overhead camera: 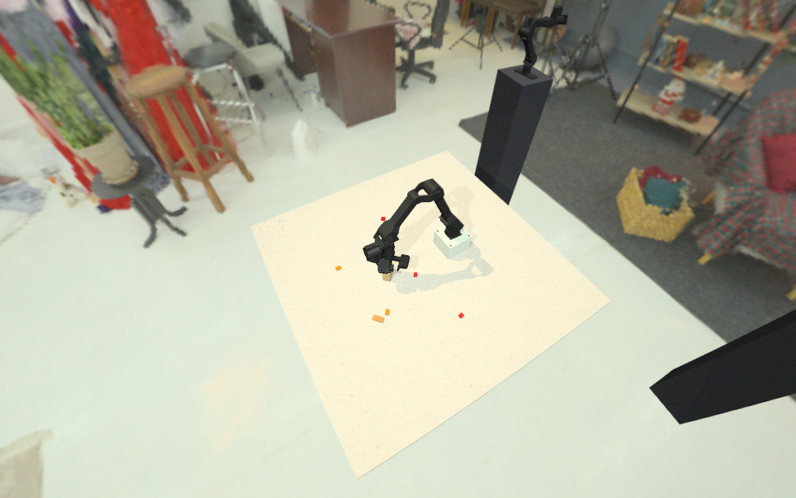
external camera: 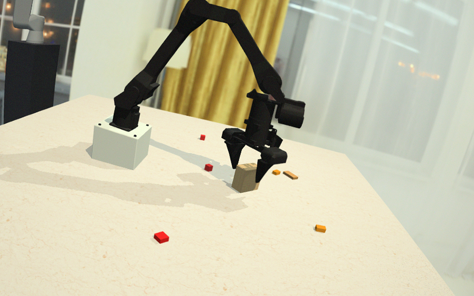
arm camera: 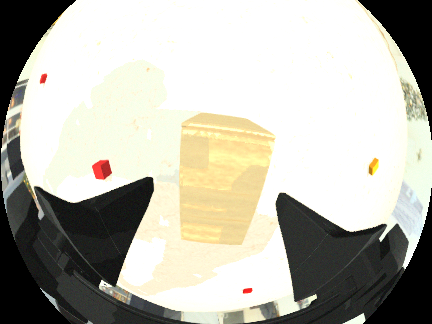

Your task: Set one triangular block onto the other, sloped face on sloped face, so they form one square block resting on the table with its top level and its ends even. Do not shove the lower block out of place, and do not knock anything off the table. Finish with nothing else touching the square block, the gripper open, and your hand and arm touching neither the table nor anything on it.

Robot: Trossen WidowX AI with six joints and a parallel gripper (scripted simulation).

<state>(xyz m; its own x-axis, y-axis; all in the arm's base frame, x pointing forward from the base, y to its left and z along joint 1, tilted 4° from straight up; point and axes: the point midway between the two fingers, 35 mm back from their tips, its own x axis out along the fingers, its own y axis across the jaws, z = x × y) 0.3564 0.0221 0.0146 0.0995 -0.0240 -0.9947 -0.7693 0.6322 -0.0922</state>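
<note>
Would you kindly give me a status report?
Gripper open, straddling block. Wooden block assembled on table, fingers clear. Nothing in the way.

Counted on table (external camera: 93,252): three red cubes, nearest at front (external camera: 161,237), one by arm shadow (external camera: 208,167), one far back (external camera: 202,137). Three orange pieces: two small (external camera: 320,228) (external camera: 276,172), one flat long (external camera: 291,174). One wooden square block (external camera: 245,178); seam between two halves was not clear. One white base box (external camera: 121,145).

Seam between the two triangular blocks (external camera: 245,177) indiscernible, gripper (overhead camera: 387,265) covering them from the top view
</note>
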